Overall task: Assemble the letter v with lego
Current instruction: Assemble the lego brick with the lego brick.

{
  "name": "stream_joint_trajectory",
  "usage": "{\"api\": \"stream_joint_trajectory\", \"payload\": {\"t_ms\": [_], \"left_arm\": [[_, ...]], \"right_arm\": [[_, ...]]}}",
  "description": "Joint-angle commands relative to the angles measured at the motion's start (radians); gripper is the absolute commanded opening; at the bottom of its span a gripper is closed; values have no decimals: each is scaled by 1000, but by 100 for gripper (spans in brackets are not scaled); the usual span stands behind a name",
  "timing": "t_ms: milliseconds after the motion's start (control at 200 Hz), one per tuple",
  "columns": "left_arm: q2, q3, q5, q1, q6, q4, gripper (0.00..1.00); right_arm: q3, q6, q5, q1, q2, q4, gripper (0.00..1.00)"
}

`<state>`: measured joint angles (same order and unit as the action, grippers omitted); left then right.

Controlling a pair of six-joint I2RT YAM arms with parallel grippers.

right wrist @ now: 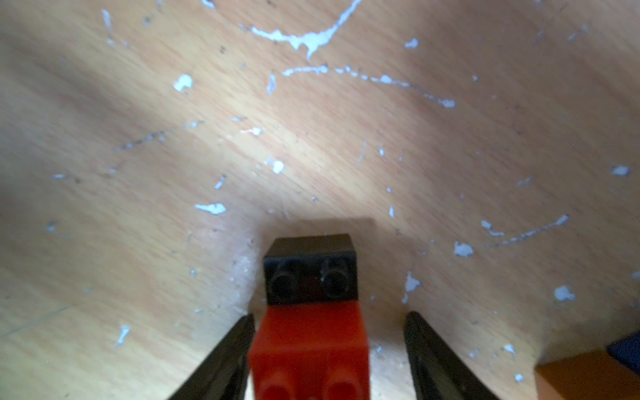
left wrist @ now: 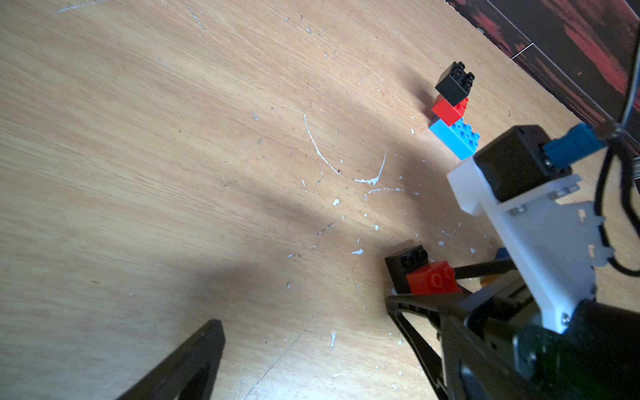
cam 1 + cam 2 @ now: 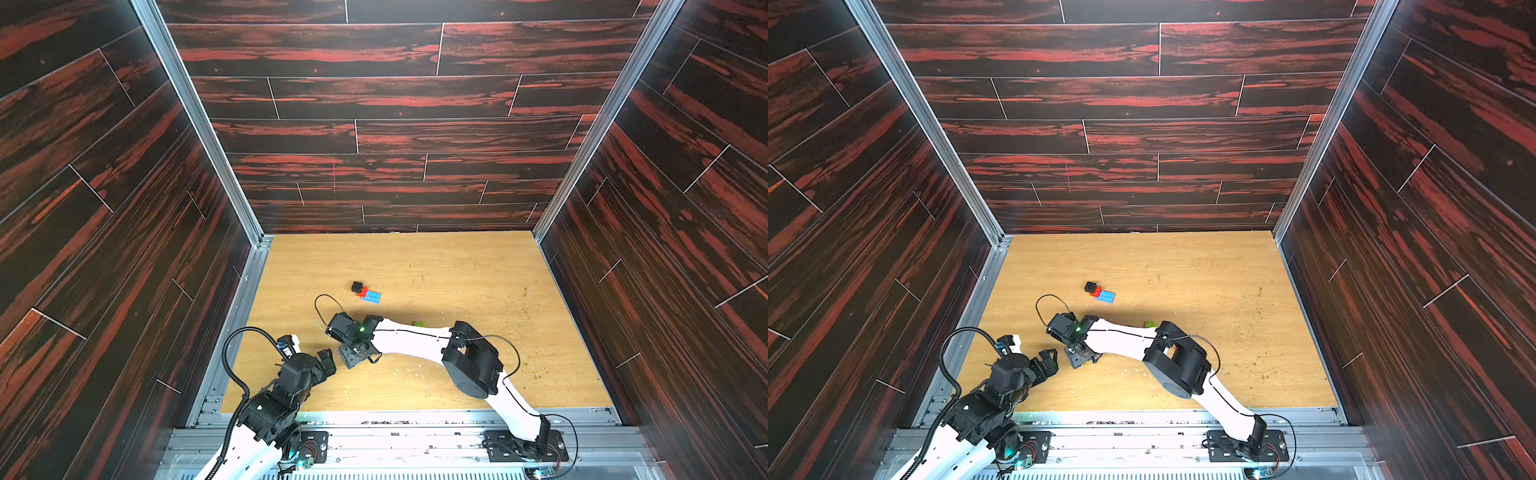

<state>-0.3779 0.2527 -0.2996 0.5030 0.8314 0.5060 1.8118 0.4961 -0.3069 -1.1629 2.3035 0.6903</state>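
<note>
Looked like a robotics lab test cell, not anybody's home: scuffed wooden tabletop (image 3: pixel 457 270) boxed in by dark red wood-print panels (image 3: pixel 374 95) on aluminium framing (image 3: pixel 195 112), plus robot arms (image 3: pixel 415 338) bolted to a metal rail (image 3: pixel 395 440) up front.

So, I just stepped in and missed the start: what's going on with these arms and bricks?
The right gripper straddles a joined red brick and black brick on the table. Its jaws are open, with a gap on one side, so it isn't clamping them. The left gripper hangs open and empty close by. A second stack, black, red and light blue, sits farther out. No V shape shows.
</note>
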Motion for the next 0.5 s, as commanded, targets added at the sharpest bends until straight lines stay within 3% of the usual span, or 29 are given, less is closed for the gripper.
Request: {"api": "stream_joint_trajectory", "payload": {"t_ms": [0,491], "left_arm": [[0,30,-23,-6,2,19,100],[2,18,-33,-7,6,18,100]], "right_arm": [[-69,-5,-26,-1,40,-15,67],[-372,52,-28,-7,-20,-344,60]]}}
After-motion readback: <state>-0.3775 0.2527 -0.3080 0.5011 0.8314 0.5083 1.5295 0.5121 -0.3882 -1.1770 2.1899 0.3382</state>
